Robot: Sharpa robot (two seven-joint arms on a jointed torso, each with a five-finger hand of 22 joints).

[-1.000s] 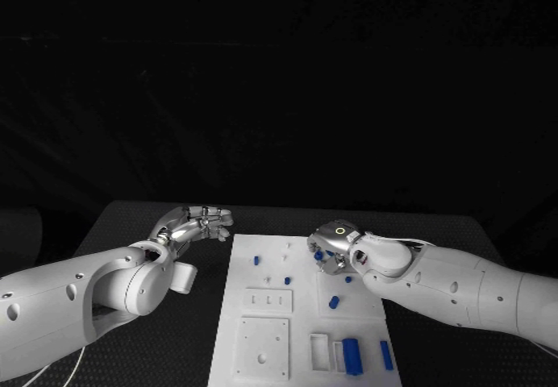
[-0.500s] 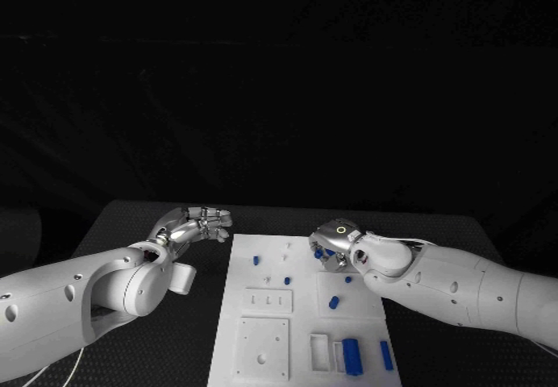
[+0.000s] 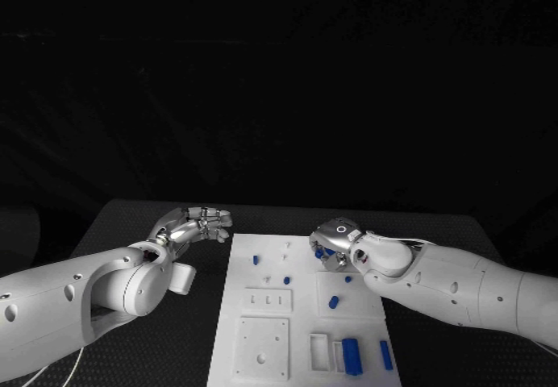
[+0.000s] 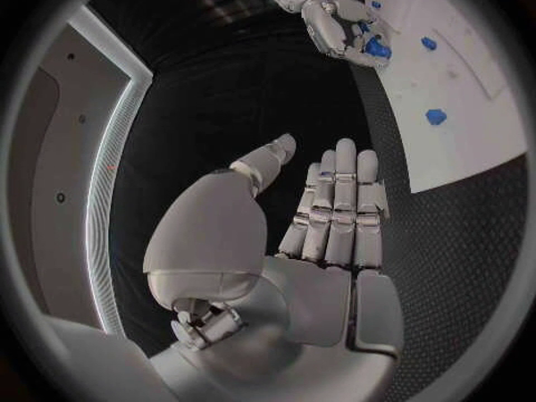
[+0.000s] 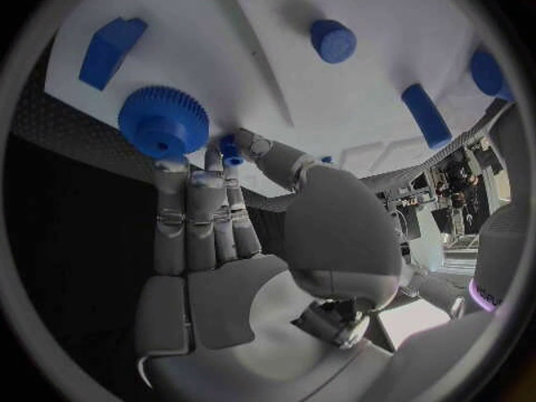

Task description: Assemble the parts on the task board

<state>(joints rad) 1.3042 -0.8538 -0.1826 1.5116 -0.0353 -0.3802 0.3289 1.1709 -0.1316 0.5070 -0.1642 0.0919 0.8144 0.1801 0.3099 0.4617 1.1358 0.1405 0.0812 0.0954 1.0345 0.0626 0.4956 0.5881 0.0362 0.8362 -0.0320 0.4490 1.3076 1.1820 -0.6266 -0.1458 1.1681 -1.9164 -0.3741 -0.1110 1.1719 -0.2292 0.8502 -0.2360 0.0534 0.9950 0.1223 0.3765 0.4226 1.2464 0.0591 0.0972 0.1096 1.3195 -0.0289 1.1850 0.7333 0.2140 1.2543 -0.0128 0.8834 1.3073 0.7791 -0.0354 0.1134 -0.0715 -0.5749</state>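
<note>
1. The white task board [image 3: 305, 310] lies in the middle of the black table [image 3: 151, 222], its long side running away from the robot.
2. Small blue parts sit across the board: a blue peg [image 3: 256, 260] near its far left corner, a blue stub [image 3: 287, 280] further in, a slanted blue cylinder [image 3: 334, 301] toward the right edge, and a tall blue block [image 3: 351, 355] with a thin blue bar [image 3: 386, 355] beside it at the near right.
3. In the right wrist view a blue gear [image 5: 164, 121] stands at the board's edge, with a blue wedge block [image 5: 110, 50] and a round blue peg [image 5: 333, 40] further out on the white surface.
4. The right hand [image 3: 331, 244] is over the far right part of the board. Its fingertips [image 5: 227, 152] close narrowly around a small blue part [image 5: 230, 147] just beside the gear; whether the part is lifted or seated on the board cannot be told.
5. The left hand [image 3: 200, 223] is off the board's far left corner, above the table. In the left wrist view its fingers [image 4: 340, 205] lie straight and side by side, the thumb apart, holding nothing.
</note>
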